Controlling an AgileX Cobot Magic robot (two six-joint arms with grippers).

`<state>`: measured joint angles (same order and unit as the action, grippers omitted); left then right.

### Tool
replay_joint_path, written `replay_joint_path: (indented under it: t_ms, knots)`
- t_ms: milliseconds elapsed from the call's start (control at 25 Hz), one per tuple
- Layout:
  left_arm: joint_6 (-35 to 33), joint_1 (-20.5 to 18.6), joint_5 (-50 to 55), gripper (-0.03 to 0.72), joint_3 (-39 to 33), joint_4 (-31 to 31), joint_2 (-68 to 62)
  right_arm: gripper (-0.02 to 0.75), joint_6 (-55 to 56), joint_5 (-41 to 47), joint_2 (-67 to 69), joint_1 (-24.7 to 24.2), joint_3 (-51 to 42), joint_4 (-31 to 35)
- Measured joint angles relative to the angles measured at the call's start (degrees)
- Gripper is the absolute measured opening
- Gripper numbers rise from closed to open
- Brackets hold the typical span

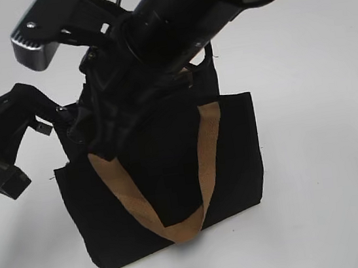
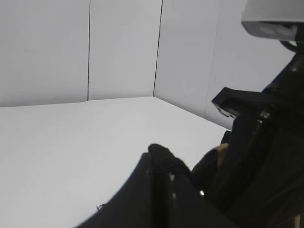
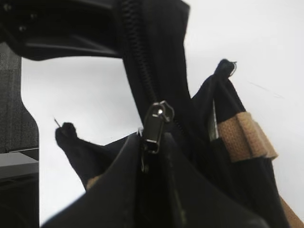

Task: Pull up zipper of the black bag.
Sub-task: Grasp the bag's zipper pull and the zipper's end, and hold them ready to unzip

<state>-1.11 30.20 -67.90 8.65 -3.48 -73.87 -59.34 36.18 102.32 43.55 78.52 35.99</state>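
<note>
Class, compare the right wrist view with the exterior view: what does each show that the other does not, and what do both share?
Only the right wrist view shows the zipper teeth and its metal slider close up, at the gripper's fingers. Only the exterior view shows the whole black bag standing on the white table, its tan handle looping down the front, and both arms at its top. Both show black fabric and tan webbing.

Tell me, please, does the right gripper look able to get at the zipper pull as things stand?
Probably yes. In the right wrist view the zipper pull hangs right at the right gripper, with nothing between them; whether the fingers already pinch it, I cannot tell. The left gripper is at the same end of the black bag.
</note>
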Motion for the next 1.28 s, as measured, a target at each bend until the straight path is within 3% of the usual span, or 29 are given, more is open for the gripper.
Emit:
replay_joint_path:
  t_ms: [200,480,800,1040,1280]
  knots:
    - [0.0,0.14,1.22,0.001,0.0,1.77,0.0,0.072,0.86,1.1,-1.25,0.0,0.0,-3.16]
    - [0.06,0.44,11.07,0.001,0.02,6.2,0.0,0.07,9.08,3.37,-2.45,0.07,0.11,-10.19]
    - [1.91,0.44,17.39,0.001,0.19,6.36,0.38,0.067,11.55,3.93,-2.45,0.23,0.16,-11.16]
    - [3.89,0.38,8.6,0.001,0.07,-1.15,2.09,0.065,11.67,2.55,-2.45,0.17,0.16,-11.27]
    - [6.24,0.38,3.43,0.001,0.04,-2.9,2.87,0.065,11.73,1.91,-2.45,0.17,0.16,-10.55]
